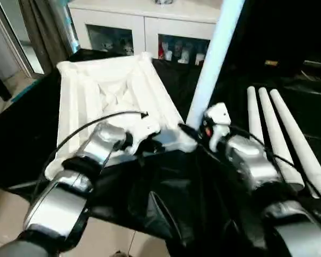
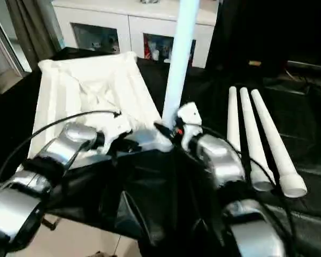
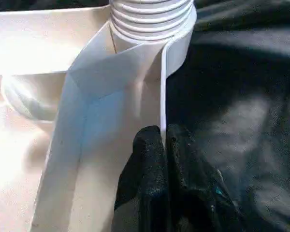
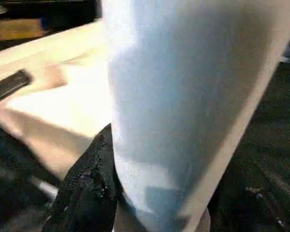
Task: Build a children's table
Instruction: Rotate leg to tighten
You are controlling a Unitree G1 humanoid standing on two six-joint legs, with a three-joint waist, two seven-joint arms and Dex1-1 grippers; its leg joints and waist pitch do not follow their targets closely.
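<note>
First leg going into the near corner socket

Your left gripper (image 3: 162,164) pinches the upturned tabletop (image 1: 96,85) rim beside the threaded socket (image 3: 152,19); your right gripper (image 4: 135,193) clamps the upright leg (image 1: 211,64) there, three spare legs (image 1: 278,134) lying right – tilt it and the threads may cross, or the tabletop may shift

- I'm seeing a white cabinet (image 1: 144,24) with glass doors standing behind the black-draped work table (image 1: 166,209).
- Beige floor tiles (image 1: 5,214) are showing; a grey curtain (image 1: 40,27) is hanging nearby.
</note>
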